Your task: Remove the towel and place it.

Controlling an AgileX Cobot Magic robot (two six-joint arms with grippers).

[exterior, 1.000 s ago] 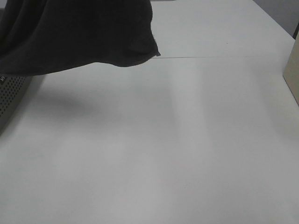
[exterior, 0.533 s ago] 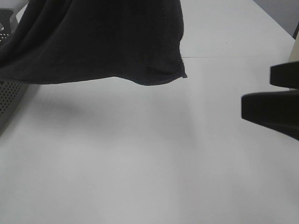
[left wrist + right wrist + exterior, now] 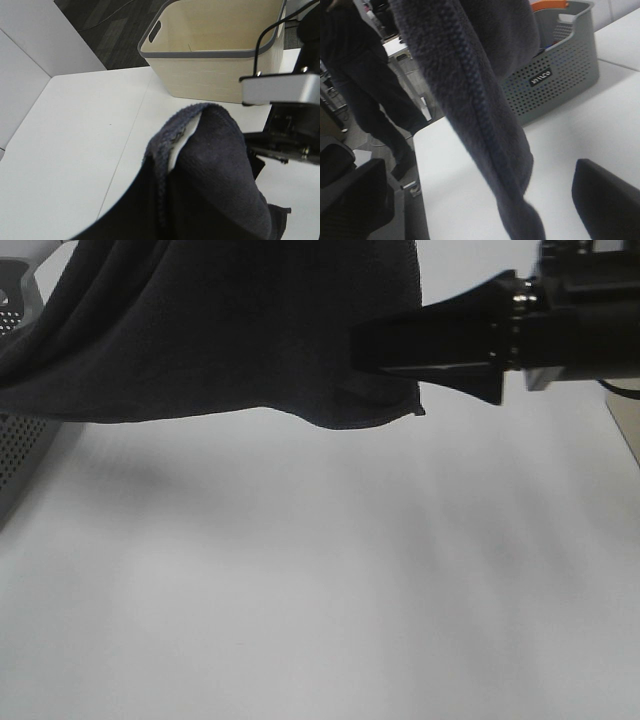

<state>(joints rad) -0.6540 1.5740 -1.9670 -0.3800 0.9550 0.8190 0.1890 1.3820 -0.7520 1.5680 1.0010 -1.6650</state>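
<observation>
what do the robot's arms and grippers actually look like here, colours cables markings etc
Only the right arm shows clearly: glossy black with a ringed joint, narrowing to the right gripper, whose black fingers taper to blunt tips. The left wrist view adds a silver-grey housing and a thin black cable on it. No markings are legible. The left gripper is unseen behind the towel.

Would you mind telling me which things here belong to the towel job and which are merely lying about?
Part of the job:
- towel, hanging above the white table
- right gripper, its fingers at the towel's side edge

Just lying about:
- grey perforated basket
- beige basket
- person standing off the table
</observation>
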